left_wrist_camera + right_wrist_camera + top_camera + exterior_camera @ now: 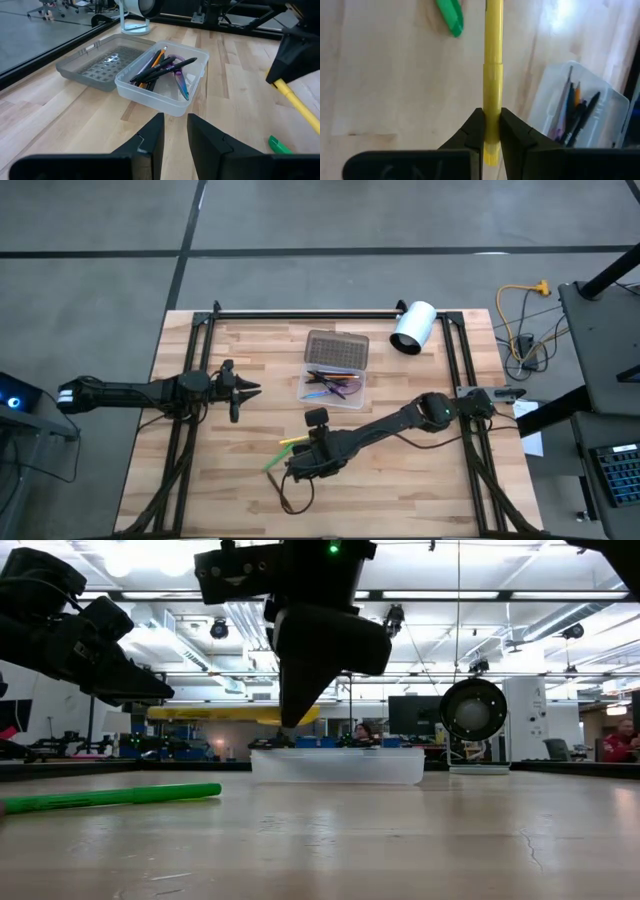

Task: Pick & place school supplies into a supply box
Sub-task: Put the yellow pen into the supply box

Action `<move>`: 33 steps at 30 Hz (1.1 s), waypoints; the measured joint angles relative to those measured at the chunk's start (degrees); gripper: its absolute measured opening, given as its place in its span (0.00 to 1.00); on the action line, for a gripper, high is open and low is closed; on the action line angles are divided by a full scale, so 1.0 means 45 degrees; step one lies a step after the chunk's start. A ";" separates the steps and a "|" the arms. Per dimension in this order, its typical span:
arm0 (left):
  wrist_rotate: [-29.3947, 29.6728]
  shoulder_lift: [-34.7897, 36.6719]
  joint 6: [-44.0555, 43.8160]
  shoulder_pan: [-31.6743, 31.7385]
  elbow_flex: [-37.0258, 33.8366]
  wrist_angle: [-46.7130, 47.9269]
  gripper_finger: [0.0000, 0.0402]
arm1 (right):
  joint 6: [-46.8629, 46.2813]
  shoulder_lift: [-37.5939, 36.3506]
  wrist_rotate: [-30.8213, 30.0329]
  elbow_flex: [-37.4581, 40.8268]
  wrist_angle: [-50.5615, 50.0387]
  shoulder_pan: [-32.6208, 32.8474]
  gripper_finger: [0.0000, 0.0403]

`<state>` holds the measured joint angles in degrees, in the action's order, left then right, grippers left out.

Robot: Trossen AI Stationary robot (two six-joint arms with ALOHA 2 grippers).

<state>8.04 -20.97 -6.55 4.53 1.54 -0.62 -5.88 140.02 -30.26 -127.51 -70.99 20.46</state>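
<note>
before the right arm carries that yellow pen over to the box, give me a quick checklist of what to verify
1. Grip: right gripper is shut on the yellow pen, held near one end. Ok.
2. Pen off the table: the low view shows it clearly. Ok.
3. Supply box open: its grey lid lies flat beside it. Ok.
4. Room in the box: pens and scissors already inside, with space left along one side in the left wrist view. Ok.
5. Left gripper out of the path: hovers beside the box, open. Ok.
6. Green pen remains on the table, not in the box. Not ok.
</note>
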 joint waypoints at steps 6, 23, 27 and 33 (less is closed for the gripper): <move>-0.0001 0.0000 0.0000 0.0001 0.0000 0.0000 0.17 | -0.0737 -0.0247 -0.0747 0.0119 -0.0647 -0.0027 0.06; -0.0001 0.0000 0.0005 0.0001 0.0000 0.0000 0.17 | -0.1357 -0.0600 -0.1660 0.0613 -0.0898 -0.0304 0.06; 0.0000 0.0000 0.0000 -0.0001 0.0000 0.0000 0.17 | -0.1371 -0.1028 -0.1672 0.1462 -0.0537 -0.0445 0.06; -0.0001 0.0000 0.0000 0.0001 0.0000 0.0000 0.17 | -0.1266 -0.2174 -0.1941 0.3325 0.0710 -0.0613 0.06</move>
<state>8.03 -20.97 -6.55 4.54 1.54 -0.62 -11.58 130.24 -38.99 -112.55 -67.80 17.70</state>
